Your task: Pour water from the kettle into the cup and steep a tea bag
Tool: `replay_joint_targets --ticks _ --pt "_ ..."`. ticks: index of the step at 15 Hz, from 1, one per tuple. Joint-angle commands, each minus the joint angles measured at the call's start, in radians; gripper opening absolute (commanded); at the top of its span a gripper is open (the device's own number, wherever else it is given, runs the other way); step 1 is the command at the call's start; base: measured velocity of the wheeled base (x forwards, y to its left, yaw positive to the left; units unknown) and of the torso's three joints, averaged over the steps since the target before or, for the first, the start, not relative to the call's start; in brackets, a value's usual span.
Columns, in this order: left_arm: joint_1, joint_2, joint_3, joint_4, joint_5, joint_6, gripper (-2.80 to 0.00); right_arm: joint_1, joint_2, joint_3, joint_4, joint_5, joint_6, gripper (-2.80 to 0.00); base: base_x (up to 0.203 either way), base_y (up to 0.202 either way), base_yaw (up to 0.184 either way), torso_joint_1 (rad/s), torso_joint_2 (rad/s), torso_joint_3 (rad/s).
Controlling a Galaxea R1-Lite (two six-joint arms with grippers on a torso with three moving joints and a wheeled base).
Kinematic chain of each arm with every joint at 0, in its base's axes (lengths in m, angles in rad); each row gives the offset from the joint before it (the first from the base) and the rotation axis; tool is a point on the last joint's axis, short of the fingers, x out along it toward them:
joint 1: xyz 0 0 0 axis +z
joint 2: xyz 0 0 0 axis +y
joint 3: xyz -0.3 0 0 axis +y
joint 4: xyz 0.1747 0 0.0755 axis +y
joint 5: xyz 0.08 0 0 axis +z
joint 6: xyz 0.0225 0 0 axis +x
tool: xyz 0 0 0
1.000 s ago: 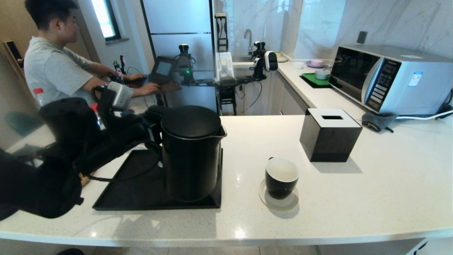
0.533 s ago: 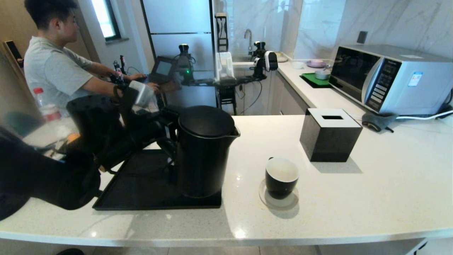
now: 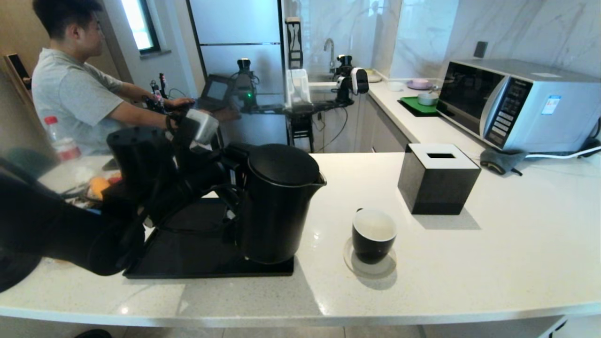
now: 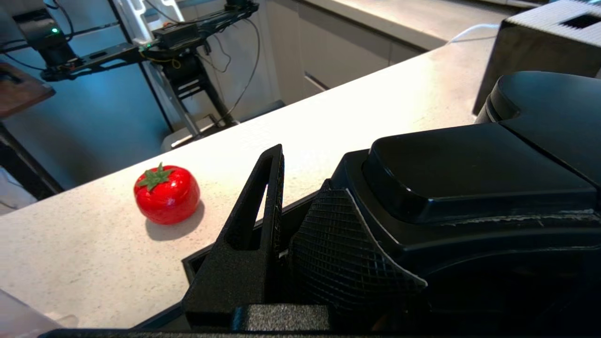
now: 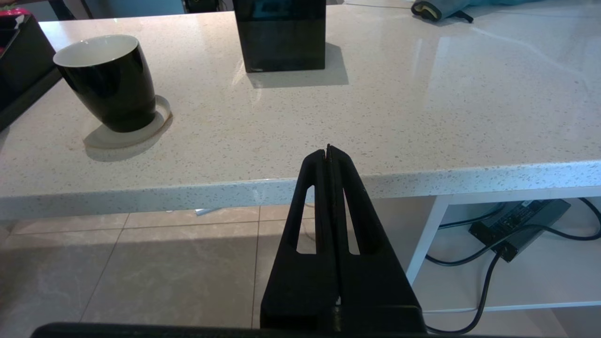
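Kettle (image 3: 281, 206) first: over the last second it has travelled a little further rightward with me, over the black tray's right end, and now rides slightly tipped with its pointed spout aimed toward the cup (image 3: 373, 234). My left gripper (image 3: 230, 176) is clamped on the kettle's handle at a middling width; in my left wrist view one slotted finger (image 4: 263, 206) stands beside the handle's blocky top while the other is pressed against it. I judge this to be the carry before the pour: the spout is near the cup, not yet over its mouth, and no water is running. My right gripper (image 5: 328, 155) hangs parked below the counter's front edge, fingers pressed together on nothing. The kettle is tall, matte black plastic, tapering upward under a domed lid. The cup is small and rounded, glossy black outside and white within, seated on a thin translucent coaster (image 3: 369, 265) on the speckled stone counter (image 3: 493, 253). A black cube tissue box (image 3: 437, 178) sits behind the cup. A shiny red tomato-shaped object (image 4: 166, 193) rests on the counter beyond the tray. No tea bag is visible to me.
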Motion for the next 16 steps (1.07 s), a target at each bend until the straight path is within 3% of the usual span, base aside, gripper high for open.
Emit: replay_joint_targets --ticks 1,16 --pt "-0.005 0.006 -0.010 -0.001 0.005 0.007 -2.80 0.000 0.000 0.000 0.000 -0.001 0.001 -2.80 0.000 0.000 0.000 0.000 0.00 0.000" --pt "-0.049 0.065 -0.183 0.192 0.020 0.086 -2.80 0.000 0.000 0.000 0.000 0.000 0.001 -2.80 0.000 0.000 0.000 0.000 0.00 0.000"
